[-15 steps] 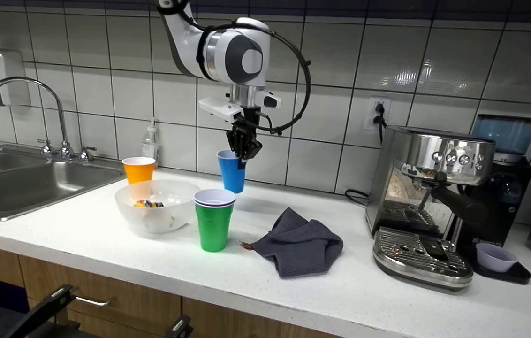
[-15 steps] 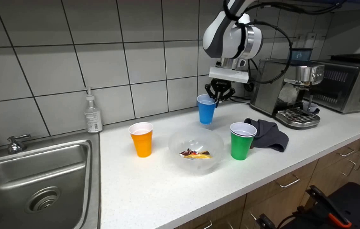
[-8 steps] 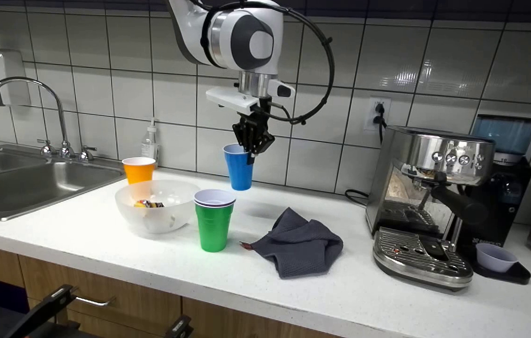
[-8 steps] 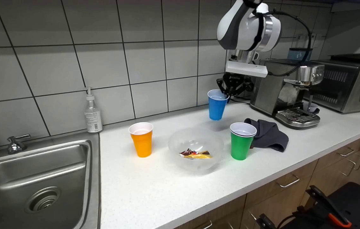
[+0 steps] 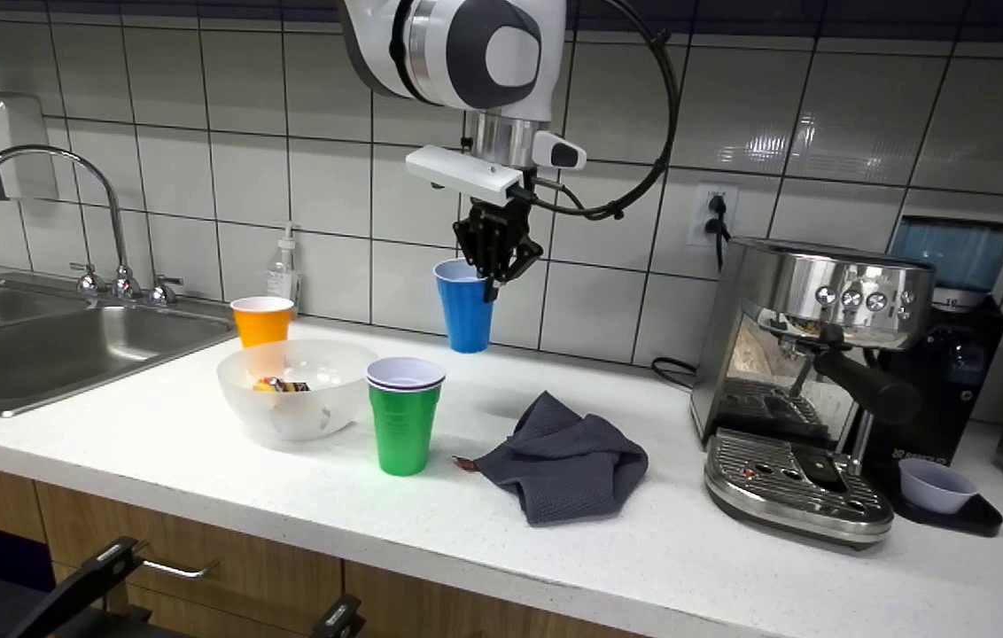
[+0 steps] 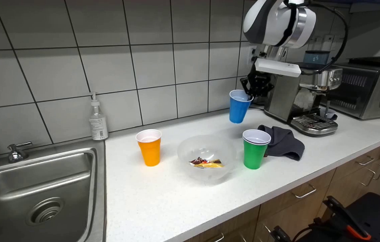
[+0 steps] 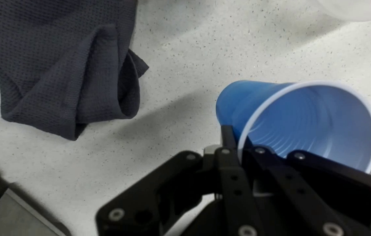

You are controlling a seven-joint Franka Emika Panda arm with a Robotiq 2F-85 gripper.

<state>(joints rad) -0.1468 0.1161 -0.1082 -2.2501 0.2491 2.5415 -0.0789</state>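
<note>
A robot arm (image 5: 484, 62) reaches down over a white counter (image 5: 333, 478), its black gripper (image 7: 238, 141) clamped on the wall of a blue cup (image 5: 463, 312), one finger inside the rim, one outside. The cup hangs in the air above the counter, mouth up, slightly tilted. Nearer me, a dark grey cloth (image 5: 568, 465) lies just beside a green cup (image 5: 404, 431) (more than one rim shows at its top). A frosted bowl (image 5: 302, 418) holding bright wrappers (image 6: 206, 164) stands between that and an orange cup (image 6: 150, 153); a steel espresso machine (image 5: 758, 354) is off to my right.
</note>
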